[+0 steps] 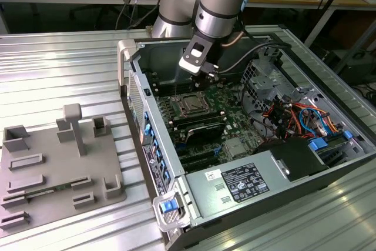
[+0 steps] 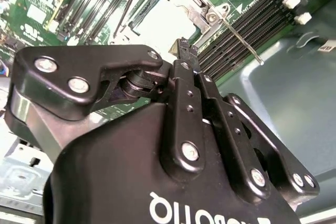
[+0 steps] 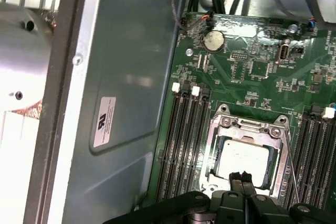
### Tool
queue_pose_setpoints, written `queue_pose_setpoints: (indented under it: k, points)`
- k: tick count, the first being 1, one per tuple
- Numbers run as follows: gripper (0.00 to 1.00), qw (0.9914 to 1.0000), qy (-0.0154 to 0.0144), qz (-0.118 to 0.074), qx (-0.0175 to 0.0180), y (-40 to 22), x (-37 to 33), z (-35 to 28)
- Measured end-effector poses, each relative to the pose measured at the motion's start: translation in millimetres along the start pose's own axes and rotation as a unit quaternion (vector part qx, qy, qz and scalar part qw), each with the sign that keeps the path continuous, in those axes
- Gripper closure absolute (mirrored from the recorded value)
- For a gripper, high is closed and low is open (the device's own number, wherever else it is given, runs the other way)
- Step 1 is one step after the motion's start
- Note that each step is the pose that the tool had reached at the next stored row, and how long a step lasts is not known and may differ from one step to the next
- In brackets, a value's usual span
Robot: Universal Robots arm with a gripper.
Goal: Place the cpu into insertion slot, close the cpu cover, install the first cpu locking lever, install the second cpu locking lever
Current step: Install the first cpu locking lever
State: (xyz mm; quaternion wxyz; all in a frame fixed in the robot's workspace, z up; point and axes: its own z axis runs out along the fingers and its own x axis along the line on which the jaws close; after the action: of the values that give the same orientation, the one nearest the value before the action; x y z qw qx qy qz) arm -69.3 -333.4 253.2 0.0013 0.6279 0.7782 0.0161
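Note:
The cpu [image 3: 242, 157] lies silvery-grey in the insertion slot [image 3: 210, 153] on the green motherboard; the second wrist view shows the cpu [image 2: 161, 22] too. The cpu cover [image 3: 247, 128] lies flat as a silver frame around the chip, and the cpu cover [image 2: 195, 10] also appears past the fingers in the second wrist view. A thin locking lever [image 2: 241, 41] juts out free over the black memory slots; another lever [image 3: 292, 174] runs along one side of the socket. My gripper [image 3: 241, 178] hovers at the socket's edge, shut, nothing between its fingers. In the exterior view the gripper [image 1: 210, 76] hangs just above the socket [image 1: 191, 104].
Long black memory slots [image 3: 184, 140] flank the socket on both sides. The grey case wall [image 3: 121, 77] rises close by. At the exterior view's right sit drive bays and coloured cables [image 1: 294, 113], and the grey power supply [image 1: 247, 180] lies in front. A grey fixture plate [image 1: 56, 168] sits outside the case.

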Motion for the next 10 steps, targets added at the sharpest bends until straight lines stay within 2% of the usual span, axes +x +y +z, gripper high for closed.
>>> queue_pose_setpoints:
  k: [5,10]
  points:
    - [0.89,0.99943,0.0009,-0.034,0.0006,0.0,0.0,0.0]
    - [0.89,0.99798,0.0017,-0.064,0.0012,0.0,0.0,0.0]
